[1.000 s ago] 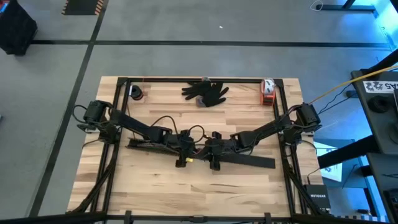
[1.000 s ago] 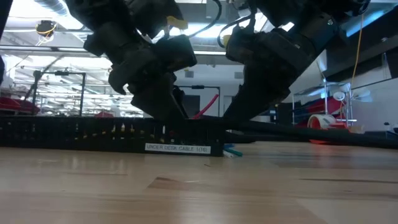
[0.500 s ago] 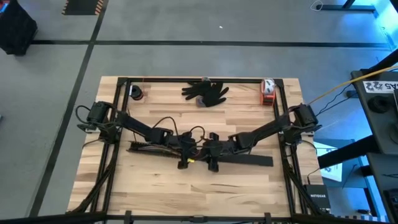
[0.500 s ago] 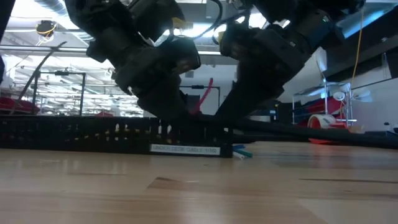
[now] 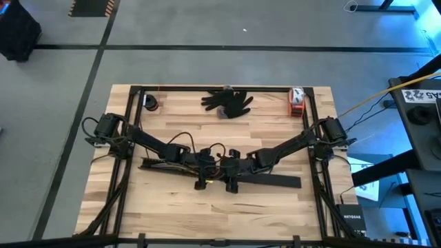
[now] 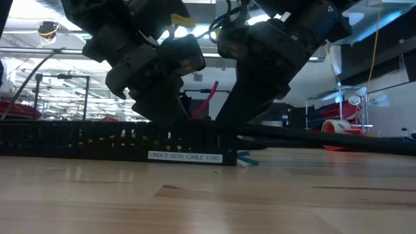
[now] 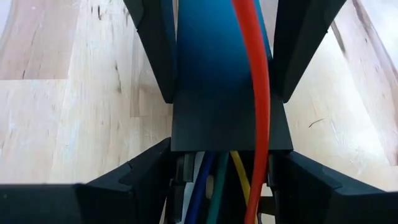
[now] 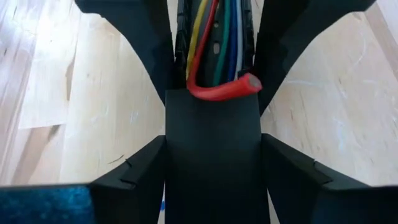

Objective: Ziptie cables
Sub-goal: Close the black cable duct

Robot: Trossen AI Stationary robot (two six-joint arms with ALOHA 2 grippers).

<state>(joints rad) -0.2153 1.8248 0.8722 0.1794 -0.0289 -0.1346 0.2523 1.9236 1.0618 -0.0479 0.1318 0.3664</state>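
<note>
Near the middle of the tabletop (image 5: 172,207) I have both arms leaning in from the side rails until their hands almost meet over the long black slotted channel (image 5: 275,180), which lies across the wood from left to right. My left hand (image 5: 202,167) straddles the channel, one finger down each side wall with the channel body between them, so I read it as clamped on the channel. My right hand (image 5: 231,172) does the same just beside it, its fingers (image 8: 146,43) flanking the same black walls. The cables (image 8: 217,53) run inside the channel: yellow, green, blue and a pale one lying along the slotted section, with a thicker red cable (image 8: 225,87) curling out on top, its cut end resting on the channel's flat face. From table height, a few coloured tips (image 6: 246,158) poke out past the labelled end of the channel. I judge the double grip is there to steady the channel and keep the wires gathered in one run so a tie can go round them. At the far edge lie a pair of black gloves (image 5: 229,102) and an orange-and-white item (image 5: 296,101), well clear of the work.
</note>
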